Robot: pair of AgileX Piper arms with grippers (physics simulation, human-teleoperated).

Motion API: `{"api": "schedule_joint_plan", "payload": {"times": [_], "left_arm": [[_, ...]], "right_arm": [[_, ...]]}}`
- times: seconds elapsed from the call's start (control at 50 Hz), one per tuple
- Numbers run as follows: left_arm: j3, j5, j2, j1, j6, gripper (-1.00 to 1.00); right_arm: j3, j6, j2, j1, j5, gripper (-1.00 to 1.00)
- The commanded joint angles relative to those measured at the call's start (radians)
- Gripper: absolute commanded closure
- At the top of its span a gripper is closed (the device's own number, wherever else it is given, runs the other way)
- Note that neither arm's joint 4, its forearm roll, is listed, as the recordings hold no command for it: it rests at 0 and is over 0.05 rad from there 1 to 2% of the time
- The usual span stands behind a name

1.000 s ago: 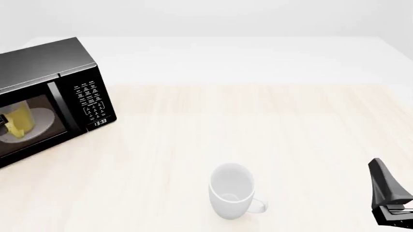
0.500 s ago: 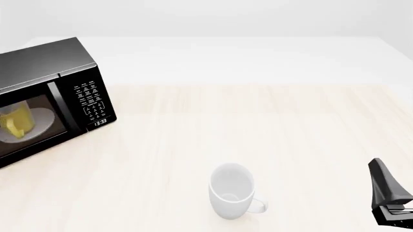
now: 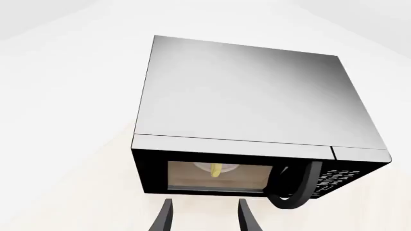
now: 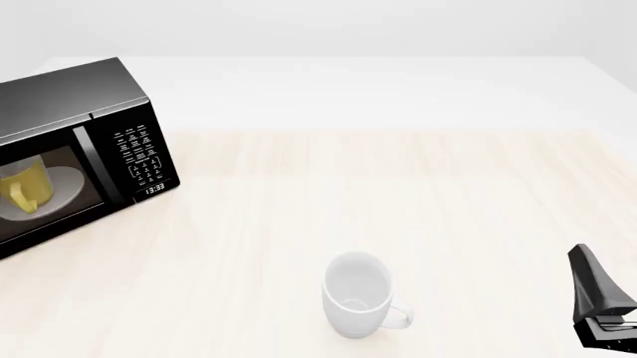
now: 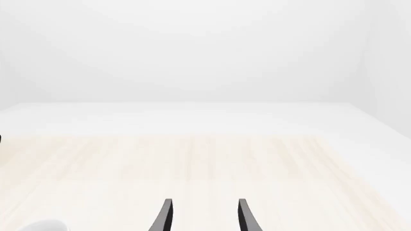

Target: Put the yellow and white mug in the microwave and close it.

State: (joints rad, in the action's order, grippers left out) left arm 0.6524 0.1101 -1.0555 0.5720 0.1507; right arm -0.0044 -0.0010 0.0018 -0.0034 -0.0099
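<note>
With the left tool (image 3: 204, 219) now drawn back, fingers apart, the yellow mug (image 4: 25, 186) sits inside the shut microwave (image 4: 80, 142); right tool (image 5: 204, 219) idles apart.

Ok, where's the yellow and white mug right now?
Front view, far left: the yellow and white mug sits inside the microwave on its turntable plate, seen through the door window, left of the control panel.

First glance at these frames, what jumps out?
The black microwave at the far left of the table, with the yellow mug sitting on its white turntable, seen through the door window. Next, the plain white mug standing alone near the front middle of the table. Both the left gripper and the right gripper are open and hold nothing.
</note>
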Motion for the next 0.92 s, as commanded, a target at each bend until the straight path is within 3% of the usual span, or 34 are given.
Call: {"api": "schedule_joint_plan", "payload": {"times": [0.02, 0.92], "left_arm": [[0.004, 0.047, 0.071, -0.005, 0.000, -1.00], [0.023, 0.367, 0.471, -0.038, 0.025, -1.00]], "right_arm": [[0.000, 0.000, 0.000, 0.000, 0.000, -1.00], [0.000, 0.000, 0.000, 0.000, 0.000, -1.00]]}}
